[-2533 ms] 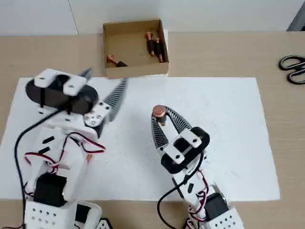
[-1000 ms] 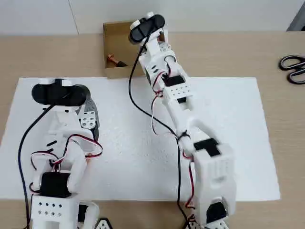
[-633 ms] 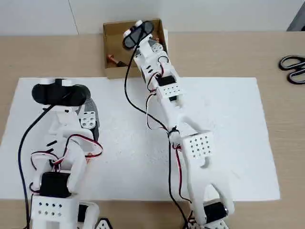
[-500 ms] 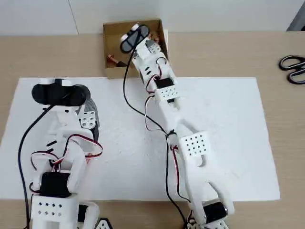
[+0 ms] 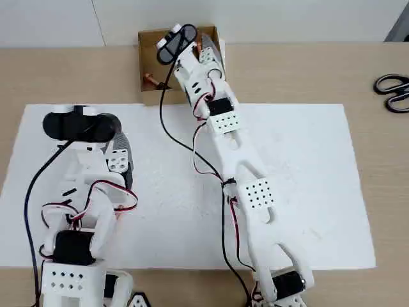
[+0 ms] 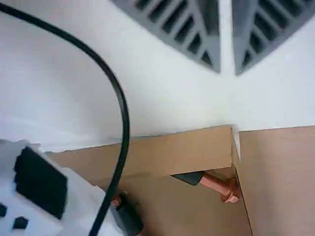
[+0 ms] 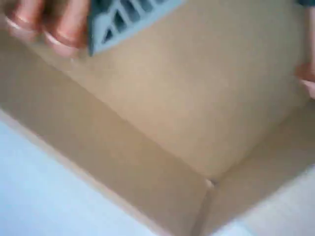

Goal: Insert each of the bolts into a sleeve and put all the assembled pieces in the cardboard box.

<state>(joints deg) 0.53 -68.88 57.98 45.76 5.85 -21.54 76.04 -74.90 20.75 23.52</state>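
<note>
The left gripper (image 6: 225, 66) is nearest. It points down at the white sheet (image 5: 307, 166). Its fingers are pulled close with just a thin slit between them, and it holds nothing.

The right arm (image 5: 243, 185) stretches far out, so the right gripper (image 7: 197, 22) hangs inside the cardboard box (image 5: 150, 97) at the back. Its finger (image 7: 128, 17) is swung wide with bare box floor beside it, so it looks let go. Copper ends (image 7: 61, 37) of pieces lie close by.

1 more assembled piece (image 5: 154, 82) lies flat in the box's front corner on the left arm's side. Its long way runs along the front wall. A copper bolt head pokes out of a dark sleeve.

I think the right arm is much nearer the pieces and only needs to lift out.
</note>
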